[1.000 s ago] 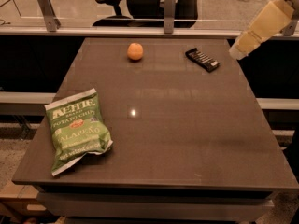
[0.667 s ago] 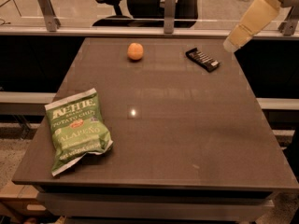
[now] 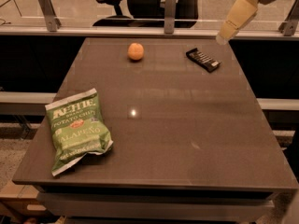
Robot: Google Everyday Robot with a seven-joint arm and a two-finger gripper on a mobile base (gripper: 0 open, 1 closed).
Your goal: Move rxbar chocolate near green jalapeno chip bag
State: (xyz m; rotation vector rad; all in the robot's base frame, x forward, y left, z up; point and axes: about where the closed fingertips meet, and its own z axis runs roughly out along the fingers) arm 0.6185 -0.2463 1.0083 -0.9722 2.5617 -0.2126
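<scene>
A wide, dark brown, rectangular table with a smooth glossy top (image 3: 187, 125) is filling most of the camera view. Beyond its far edge, a black office chair (image 3: 140, 3) is standing behind a low glass rail.

A green crinkled foil jalapeno chip bag with white lettering (image 3: 78, 130) is lying flat near the table's front left corner, its top end pointing toward the far side.

The cream-coloured, tapering gripper (image 3: 223, 35) is hanging in the air at the upper right. It is angling down and to the left, with its tip over the table's far right corner. It is touching nothing, and it cannot be told whether it is open or closed.

The small, flat, black rectangular rxbar chocolate with rows of white lettering (image 3: 203, 59) is lying diagonally on the far right part of the table. It is near the gripper's tip but apart from it, and well apart from the chip bag.

A small round orange fruit (image 3: 135, 51) is sitting on the far part of the table, to the left of the bar.
</scene>
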